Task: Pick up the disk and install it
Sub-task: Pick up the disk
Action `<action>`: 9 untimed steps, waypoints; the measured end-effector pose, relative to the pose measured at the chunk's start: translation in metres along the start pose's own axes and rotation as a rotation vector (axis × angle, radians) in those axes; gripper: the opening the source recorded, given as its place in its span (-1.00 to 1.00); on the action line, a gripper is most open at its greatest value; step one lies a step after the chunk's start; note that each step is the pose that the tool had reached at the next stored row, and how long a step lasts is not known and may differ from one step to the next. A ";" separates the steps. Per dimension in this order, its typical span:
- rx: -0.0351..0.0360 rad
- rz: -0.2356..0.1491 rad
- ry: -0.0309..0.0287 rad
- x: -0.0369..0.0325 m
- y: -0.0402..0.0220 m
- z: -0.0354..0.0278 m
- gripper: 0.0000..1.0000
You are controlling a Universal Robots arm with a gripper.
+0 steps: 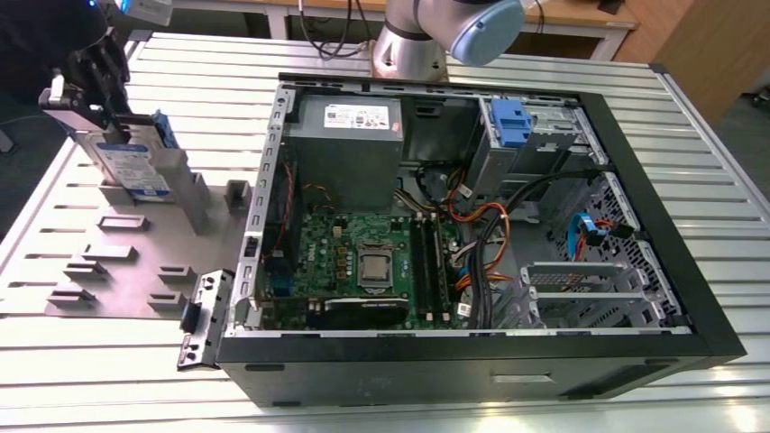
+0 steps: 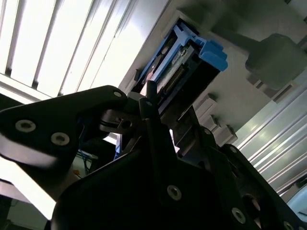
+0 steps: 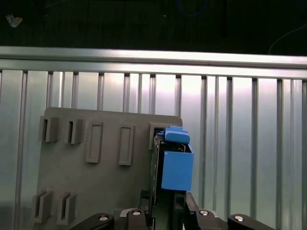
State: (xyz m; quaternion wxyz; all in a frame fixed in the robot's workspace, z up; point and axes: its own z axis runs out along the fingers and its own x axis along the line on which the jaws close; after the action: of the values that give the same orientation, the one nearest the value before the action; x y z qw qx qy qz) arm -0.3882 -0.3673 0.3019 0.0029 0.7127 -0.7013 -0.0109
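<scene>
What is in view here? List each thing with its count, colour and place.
disk: one, silver-grey in a blue carrier, upright in the fixture plate, the exterior view's left
fixture plate: one, grey, on the table beside the case
computer case: one, black, open, mid-table
power supply: one, grey, inside the case
motherboard: one, green, inside the case
drive carrier: one, blue, in the case's bay
table: one, silver, slatted
arm: one, grey and pale blue, behind the case
gripper: one, black, at the disk's upper end

Workshop; slatted metal bench [image 1: 712, 153], opened computer case [image 1: 457, 359].
</scene>
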 end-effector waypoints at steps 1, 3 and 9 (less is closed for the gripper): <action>0.0000 0.000 0.0005 0.0000 0.0000 0.0000 -0.23; -0.0002 0.000 0.0007 0.0000 0.0000 0.0001 -0.23; -0.0002 0.000 0.0007 -0.0005 -0.0001 0.0026 -0.23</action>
State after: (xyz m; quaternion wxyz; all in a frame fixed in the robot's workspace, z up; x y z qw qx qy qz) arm -0.3882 -0.3668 0.2993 0.0032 0.7127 -0.7014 -0.0107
